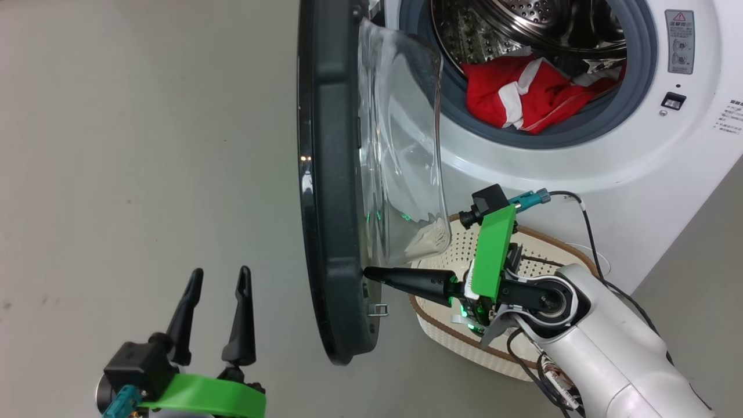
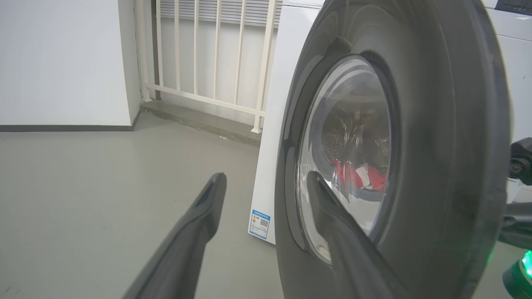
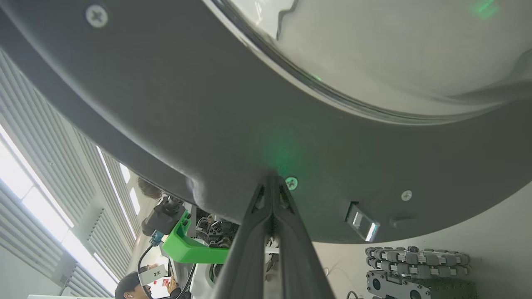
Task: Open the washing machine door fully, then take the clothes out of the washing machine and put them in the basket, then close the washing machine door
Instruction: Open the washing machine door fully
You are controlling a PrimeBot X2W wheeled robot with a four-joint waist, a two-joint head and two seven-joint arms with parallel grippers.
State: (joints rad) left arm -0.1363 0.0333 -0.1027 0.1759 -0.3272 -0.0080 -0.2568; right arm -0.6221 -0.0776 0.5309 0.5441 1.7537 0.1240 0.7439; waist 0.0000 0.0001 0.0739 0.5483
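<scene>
The washing machine door (image 1: 331, 191) stands swung out edge-on, its clear glass bowl (image 1: 406, 157) bulging toward the white washing machine (image 1: 627, 168). Red clothes (image 1: 522, 93) with white parts lie at the drum's mouth. My right gripper (image 1: 367, 271) is shut, its tips pressed against the door's inner rim (image 3: 272, 176) near the latch. Below and behind that arm sits the cream basket (image 1: 458, 325) with a brown rim. My left gripper (image 1: 219, 277) stands open over bare floor, left of the door; between its fingers (image 2: 208, 207) I see the door's outer face (image 2: 436, 145).
Grey floor (image 1: 145, 145) spreads wide to the left of the door. A black cable (image 1: 589, 232) runs over the basket by my right forearm. A white railing (image 2: 208, 54) and wall stand beyond the machine. A person's head (image 3: 133, 286) shows low in the right wrist view.
</scene>
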